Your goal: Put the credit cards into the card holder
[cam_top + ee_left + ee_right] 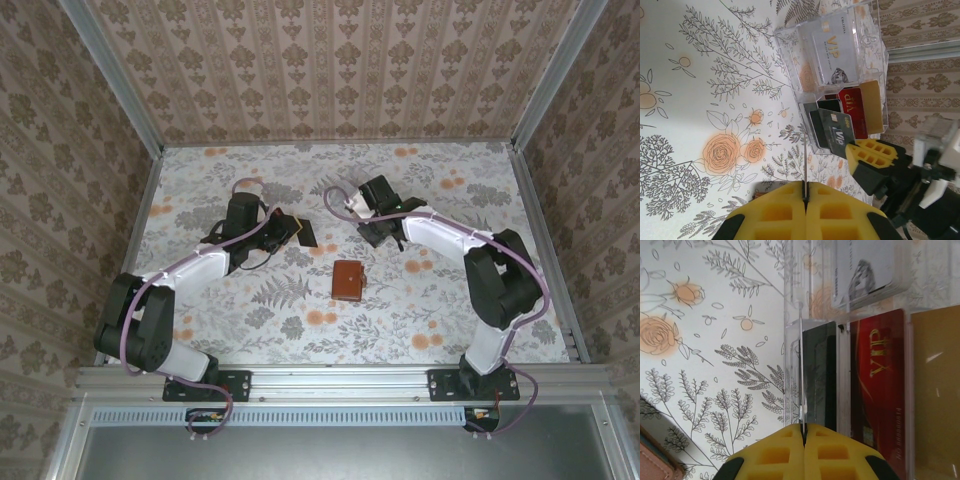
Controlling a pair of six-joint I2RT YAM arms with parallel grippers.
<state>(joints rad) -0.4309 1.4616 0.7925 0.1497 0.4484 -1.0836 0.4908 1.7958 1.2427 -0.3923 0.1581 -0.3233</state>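
The brown leather card holder (348,281) lies shut on the flowered table between the arms, and its corner shows in the right wrist view (655,460). My left gripper (283,228) (805,196) is shut on a thin dark credit card (302,232), seen edge-on (804,165). My right gripper (372,228) (803,432) is shut on another thin card (801,380), also edge-on, at the left side of a clear box. In the left wrist view this grey VIP card (837,132) leans out of the box towards the right gripper's fingers (872,155).
A clear plastic box (840,75) stands between the grippers, with a red VIP card (852,110) (877,390), a gold card (872,107) (935,390) and a white VIP card (832,55) in it. Patterned walls close in the table on three sides.
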